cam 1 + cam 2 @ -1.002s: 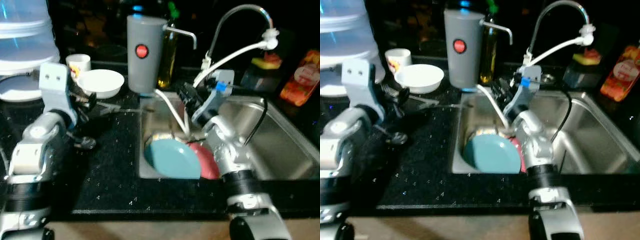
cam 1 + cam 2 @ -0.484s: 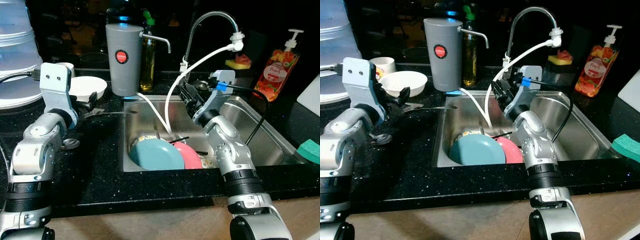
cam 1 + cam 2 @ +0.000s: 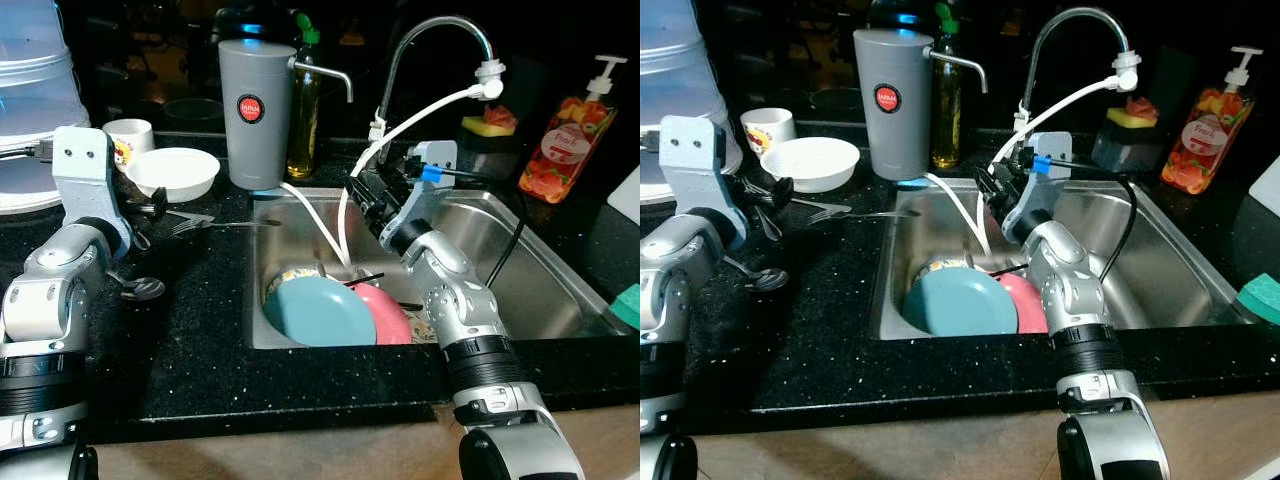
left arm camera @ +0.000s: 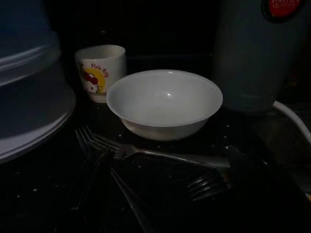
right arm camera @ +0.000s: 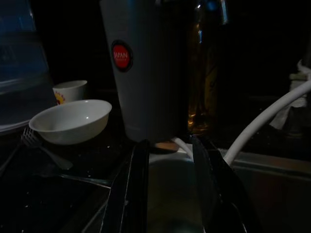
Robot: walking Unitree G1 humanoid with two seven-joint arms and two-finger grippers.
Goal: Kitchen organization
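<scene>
Black speckled countertop (image 3: 200, 330) runs across my view, with a steel sink (image 3: 520, 290) set into it; at far left I see a stack of translucent containers (image 3: 35, 90), then my left gripper (image 3: 150, 208) hovering over loose forks (image 4: 146, 154) and a spoon (image 3: 140, 288) — whether its fingers are parted I cannot tell; just behind the cutlery sit a small printed cup (image 3: 128, 137) and a white bowl (image 3: 173, 172); next comes a grey water dispenser (image 3: 257, 112) with an oil bottle (image 3: 305, 105) beside it; in the basin a teal plate (image 3: 320, 312) overlaps a pink plate (image 3: 388, 312); my right gripper (image 5: 167, 189) hangs above the sink's left part — fingers spread apart, holding nothing; a white hose (image 3: 420, 110) drops from the faucet (image 3: 440, 40); at right stand a sponge holder (image 3: 485, 130) and an orange soap bottle (image 3: 570, 135).
</scene>
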